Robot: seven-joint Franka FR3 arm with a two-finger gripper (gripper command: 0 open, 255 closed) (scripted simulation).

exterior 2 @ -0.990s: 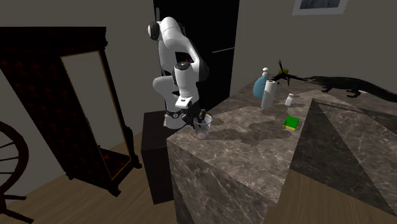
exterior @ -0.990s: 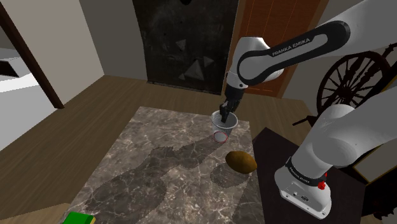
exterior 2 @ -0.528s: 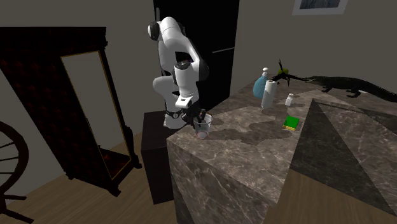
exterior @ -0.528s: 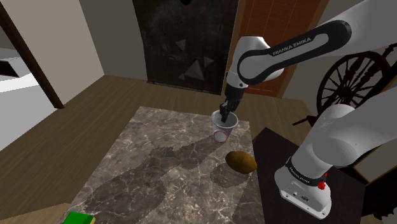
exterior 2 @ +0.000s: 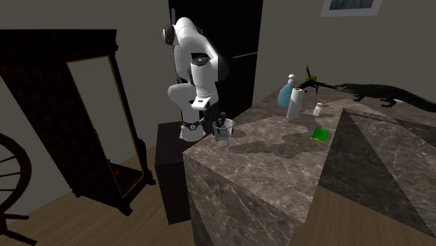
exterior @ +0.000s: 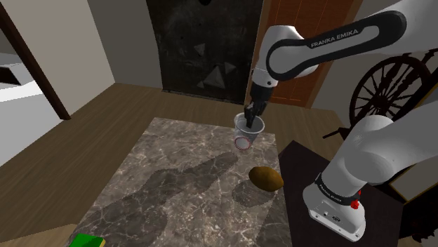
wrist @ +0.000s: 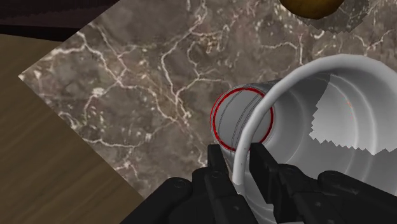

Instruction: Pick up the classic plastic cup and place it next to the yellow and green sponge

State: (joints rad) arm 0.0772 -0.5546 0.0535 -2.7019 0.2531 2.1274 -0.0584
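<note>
Fingers (wrist: pixel 218 167) of the black gripper (exterior: pixel 251 116) pinch one wall of the white cup (exterior: pixel 247 133), holding it just above the marble counter (exterior: pixel 175 182), well apart from the green sponge (exterior: pixel 88 241) at that counter's opposite end.

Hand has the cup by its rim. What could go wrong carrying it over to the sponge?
1. The hand pinches only one wall of the cup, at the rim; the cup could pivot or slip out in transit.
2. The sponge lies close to a white roll and a small bottle; the cup might knock them when set down.
</note>
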